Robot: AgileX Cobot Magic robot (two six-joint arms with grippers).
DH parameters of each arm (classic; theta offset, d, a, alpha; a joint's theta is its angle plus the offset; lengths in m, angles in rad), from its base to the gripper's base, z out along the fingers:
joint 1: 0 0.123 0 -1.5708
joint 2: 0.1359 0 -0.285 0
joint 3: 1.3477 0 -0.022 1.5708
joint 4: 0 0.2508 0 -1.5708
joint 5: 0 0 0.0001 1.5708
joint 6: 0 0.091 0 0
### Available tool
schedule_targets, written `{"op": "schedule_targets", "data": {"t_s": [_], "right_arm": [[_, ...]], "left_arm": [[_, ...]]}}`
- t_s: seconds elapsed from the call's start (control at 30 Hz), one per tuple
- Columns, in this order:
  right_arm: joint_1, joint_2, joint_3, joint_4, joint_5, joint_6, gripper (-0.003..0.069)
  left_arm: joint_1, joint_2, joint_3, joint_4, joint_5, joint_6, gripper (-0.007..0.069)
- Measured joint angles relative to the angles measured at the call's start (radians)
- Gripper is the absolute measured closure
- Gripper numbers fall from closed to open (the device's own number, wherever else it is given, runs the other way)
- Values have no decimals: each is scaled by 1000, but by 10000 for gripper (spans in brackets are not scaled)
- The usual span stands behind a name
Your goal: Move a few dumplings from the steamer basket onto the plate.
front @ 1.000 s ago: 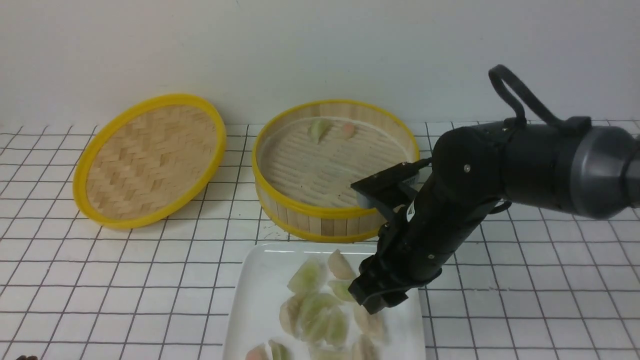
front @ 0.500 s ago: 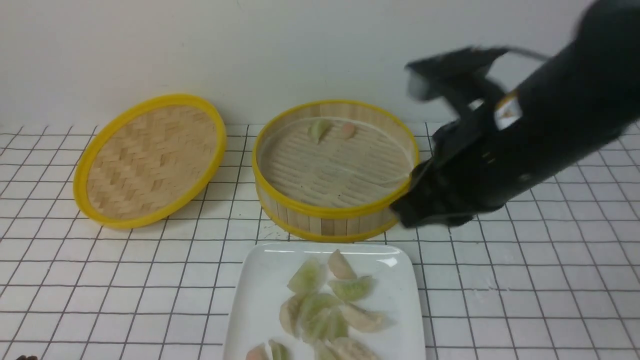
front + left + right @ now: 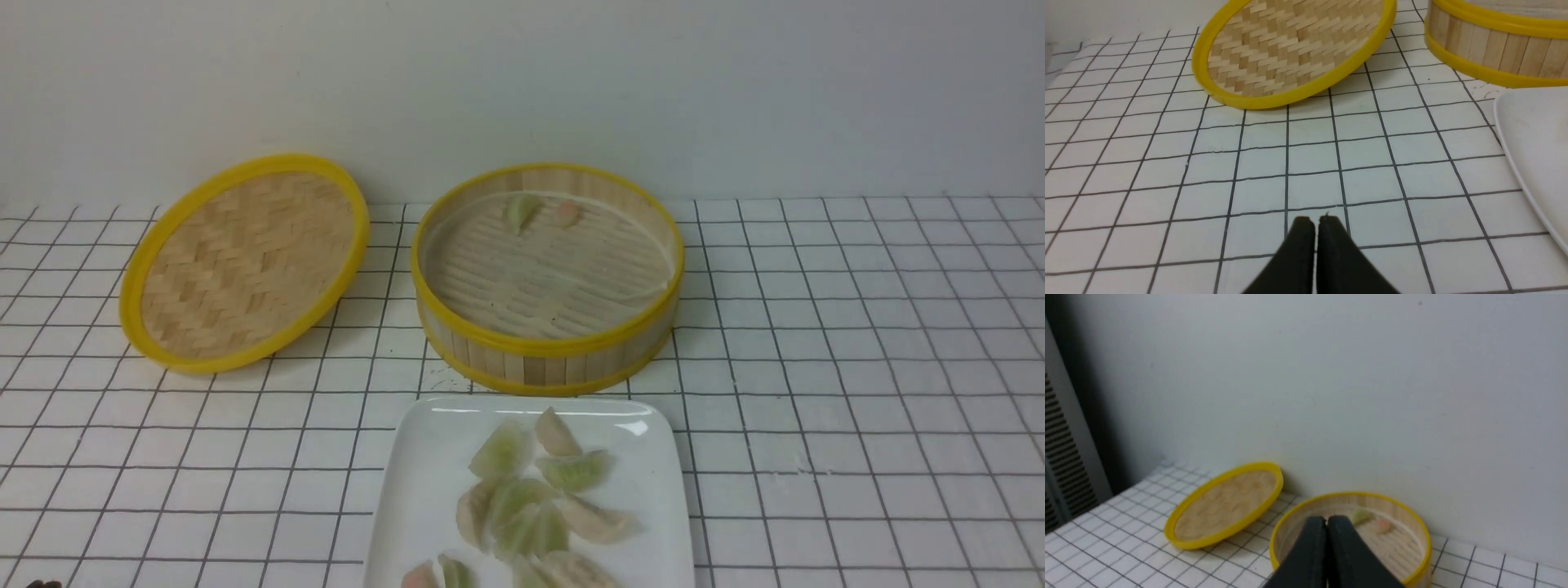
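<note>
Two dumplings (image 3: 540, 212) in basket (image 3: 545, 351)

- The steamer basket (image 3: 547, 359) is round, with upright bamboo-slat walls and yellow rim bands at top and bottom. It stands upright toward the table's far edge, near the wall.
- Two dumplings (image 3: 520, 211) lie side by side on its slatted floor by the far wall: one pale green, one pinkish (image 3: 566, 212).
- The plate (image 3: 424, 482) is glossy white and rectangular with rounded corners. It lies flat at the table's near edge, just in front of the basket and apart from it.
- A cluster of crescent dumplings (image 3: 535, 502) rests on the plate, pale green and whitish, several touching or overlapping, plus a pinkish one (image 3: 420, 576) nearest the table's near edge.
</note>
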Motion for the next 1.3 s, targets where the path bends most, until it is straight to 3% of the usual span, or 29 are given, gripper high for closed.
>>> {"op": "schedule_targets", "data": {"t_s": [0.17, 0.33, 0.87, 0.93, 1.17, 1.3], "right_arm": [[0, -239, 154, -79, -1, 143, 673], [0, -297, 186, -107, 47, 222, 672], [0, -299, 191, -152, -16, 230, 669], [0, -299, 195, -141, -31, 196, 669], [0, -299, 195, 160, -37, -189, 669], [0, -299, 196, 214, -37, -266, 669]], "left_arm": [[0, 0, 0, 0, 0, 0, 631], [0, 0, 0, 0, 0, 0, 631], [0, 0, 0, 0, 0, 0, 631], [0, 0, 0, 0, 0, 0, 631], [0, 0, 0, 0, 0, 0, 631], [0, 0, 0, 0, 0, 0, 631]]}}
